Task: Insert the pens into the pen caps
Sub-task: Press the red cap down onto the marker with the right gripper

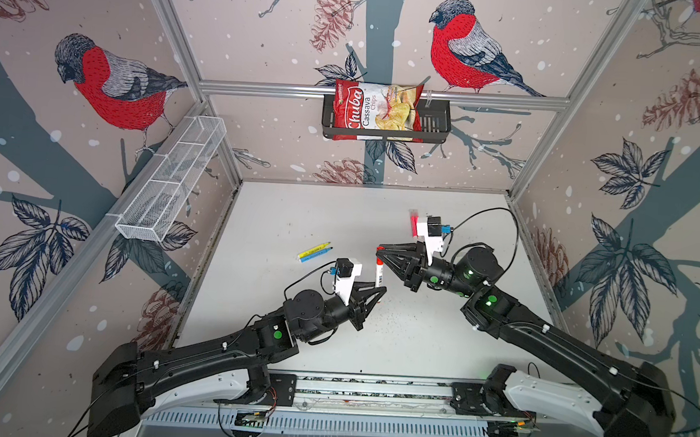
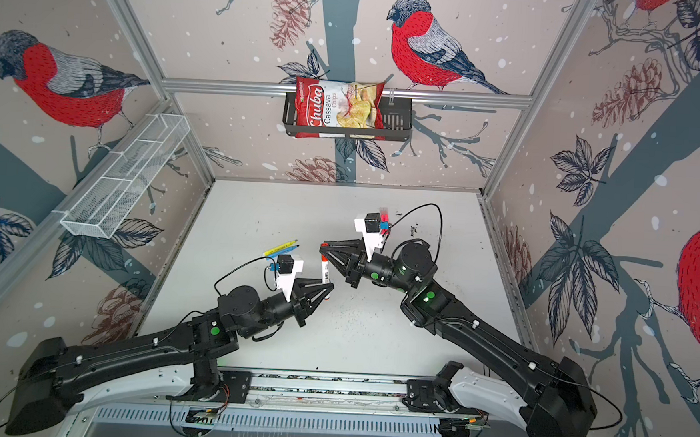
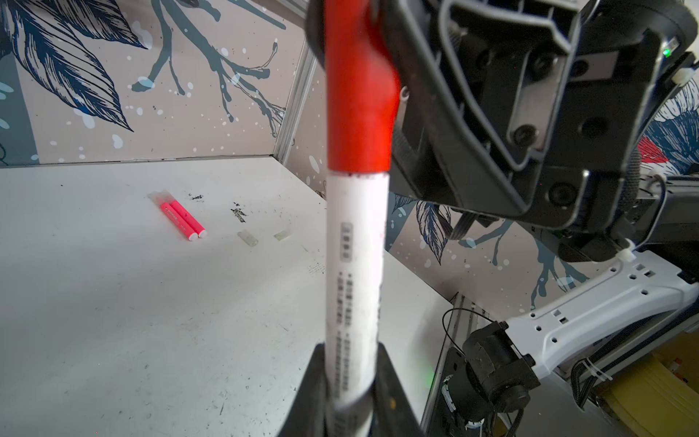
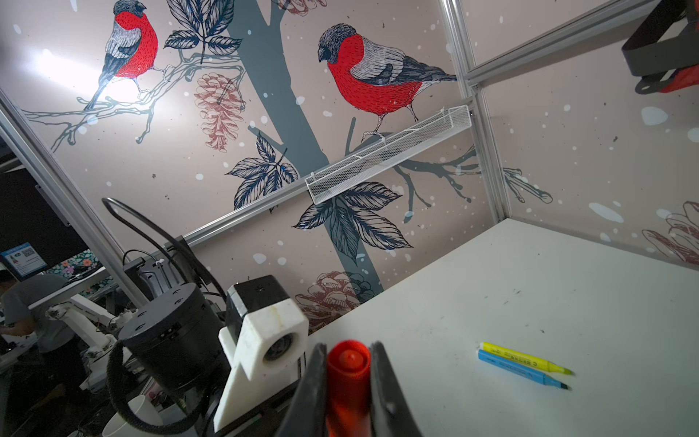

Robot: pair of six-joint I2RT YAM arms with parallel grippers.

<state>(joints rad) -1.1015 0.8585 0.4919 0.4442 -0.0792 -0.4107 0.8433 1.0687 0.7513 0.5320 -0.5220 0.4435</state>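
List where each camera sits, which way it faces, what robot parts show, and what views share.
Top views: high at the front, looking down over the table; both arms, left claw, right claw show.
Left wrist: behind the left claw, looking along the white pen to the red cap; right arm shows.
Right wrist: behind the right claw, facing the left wall; left arm's wrist shows.
Shared: red cap in all; yellow pen in top and right wrist views.
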